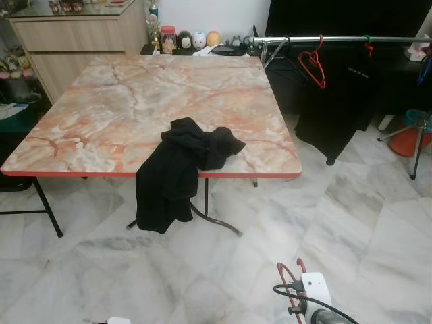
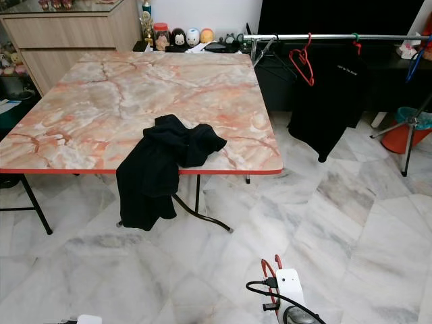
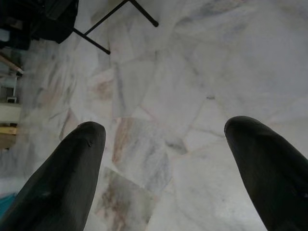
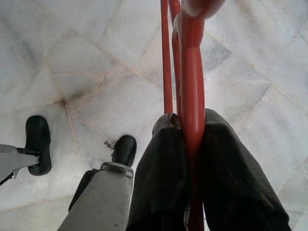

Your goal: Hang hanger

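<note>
My right gripper (image 4: 190, 120) is shut on a red hanger (image 4: 192, 72), whose bars run out between the two black fingers above the marble floor. In the left eye view the hanger's red top (image 1: 290, 273) pokes up beside my right wrist (image 1: 315, 291), low and near my body. Far ahead on the right a metal clothes rail (image 1: 337, 39) carries another red hanger (image 1: 312, 64) and a black shirt (image 1: 341, 101). My left gripper (image 3: 163, 130) hangs open over bare floor, nothing between its fingers.
A marble-patterned table (image 1: 101, 115) with a red edge stands ahead on the left, a black garment (image 1: 179, 172) draped over its front edge. Behind it are a wooden cabinet (image 1: 74, 40) and small figurines (image 1: 185, 39). An orange bucket (image 1: 413, 138) and a stand leg sit far right.
</note>
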Controlling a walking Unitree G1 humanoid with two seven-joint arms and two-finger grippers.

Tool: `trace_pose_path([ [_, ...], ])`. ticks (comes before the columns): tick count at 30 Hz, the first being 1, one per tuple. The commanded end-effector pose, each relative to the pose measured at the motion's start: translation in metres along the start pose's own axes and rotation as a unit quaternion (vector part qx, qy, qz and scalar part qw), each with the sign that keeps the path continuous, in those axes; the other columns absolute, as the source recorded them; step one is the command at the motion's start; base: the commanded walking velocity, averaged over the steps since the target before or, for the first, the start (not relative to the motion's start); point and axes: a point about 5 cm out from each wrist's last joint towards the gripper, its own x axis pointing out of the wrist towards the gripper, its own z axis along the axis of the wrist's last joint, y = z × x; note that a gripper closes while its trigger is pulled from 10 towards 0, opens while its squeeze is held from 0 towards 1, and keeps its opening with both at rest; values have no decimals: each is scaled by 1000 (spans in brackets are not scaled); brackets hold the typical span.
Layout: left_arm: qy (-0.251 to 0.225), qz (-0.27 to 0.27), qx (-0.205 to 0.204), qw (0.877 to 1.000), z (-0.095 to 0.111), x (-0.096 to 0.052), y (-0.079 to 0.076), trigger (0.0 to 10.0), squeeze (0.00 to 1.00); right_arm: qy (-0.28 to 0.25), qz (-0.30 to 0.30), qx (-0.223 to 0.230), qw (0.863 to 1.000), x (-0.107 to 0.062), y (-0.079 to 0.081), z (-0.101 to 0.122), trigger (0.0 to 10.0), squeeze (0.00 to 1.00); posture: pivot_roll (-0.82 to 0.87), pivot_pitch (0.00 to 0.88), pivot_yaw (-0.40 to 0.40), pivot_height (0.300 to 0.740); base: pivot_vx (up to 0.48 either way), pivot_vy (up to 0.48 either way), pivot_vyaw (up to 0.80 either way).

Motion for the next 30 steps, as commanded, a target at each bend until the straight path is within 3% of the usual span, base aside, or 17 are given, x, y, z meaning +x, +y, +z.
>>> trace_pose_path([
  [1, 4, -14, -5, 1000, -2, -2, -2, 10000, 0, -2, -1, 1, 1000, 0, -1, 2, 10000, 0, 82, 9, -54, 740, 0, 0, 0],
  [3, 7, -45, -32, 998, -1, -1, -4, 10000, 0, -2, -1, 1, 1000, 0, -1, 2, 10000, 0, 83, 9, -55, 740, 0, 0, 0],
  [5, 17, -139, -87, 986, 2, 0, -12, 10000, 0, -2, -1, 1, 1000, 0, -1, 2, 10000, 0, 83, 9, -55, 740, 0, 0, 0],
  [7, 19, -180, -101, 978, 3, -1, -15, 10000, 0, -2, -1, 1, 1000, 0, -1, 2, 10000, 0, 80, 11, -56, 740, 0, 0, 0],
  [8, 22, -220, -120, 968, 5, -2, -19, 10000, 0, -2, -1, 2, 1000, 0, -1, 2, 10000, 0, 79, 11, -57, 740, 0, 0, 0],
  [12, 24, -246, -146, 958, 7, -3, -22, 10000, 0, -2, -2, 2, 1000, 0, -1, 2, 10000, 0, 79, 11, -57, 740, 0, 0, 0],
  [14, 2, -263, -159, 952, 12, -3, -22, 10000, 0, -3, -1, 2, 1000, 0, -1, 2, 10000, 0, 82, 13, -59, 740, 0, 0, 0],
  [19, -21, -269, -161, 949, 16, -2, -21, 10000, 0, -4, -1, 2, 1000, 0, -1, 3, 10000, 0, 87, 14, -62, 740, 0, 0, 0],
  [20, -79, -241, -168, 953, 50, 29, 7, 10000, 0, -4, -1, 2, 1000, 0, -2, 3, 10000, 0, 87, 14, -63, 740, 0, 0, 0],
  [21, -133, -217, -182, 950, 83, 52, 35, 10000, 0, -4, -2, 2, 1000, 0, -2, 3, 10000, 0, 87, 14, -63, 740, 0, 0, 0],
  [22, -170, -202, -192, 945, 105, 65, 56, 10000, 0, -5, -2, 2, 1000, 0, -2, 3, 10000, 0, 87, 14, -63, 740, 0, 0, 0],
  [23, -197, -191, -208, 939, 119, 70, 69, 10000, 0, -5, -3, 3, 1000, 0, -2, 3, 10000, 0, 90, 18, -69, 740, 0, 0, 0],
  [26, -214, -176, -224, 934, 123, 73, 79, 10000, 0, -5, -4, 2, 1000, 0, -3, 3, 10000, 0, 96, 22, -73, 740, 0, 0, 0],
  [30, -286, -151, -231, 918, 148, 73, 99, 10000, 0, -6, -5, 2, 1000, 0, -4, 3, 10000, 0, 101, 25, -76, 740, 0, 0, 0],
])
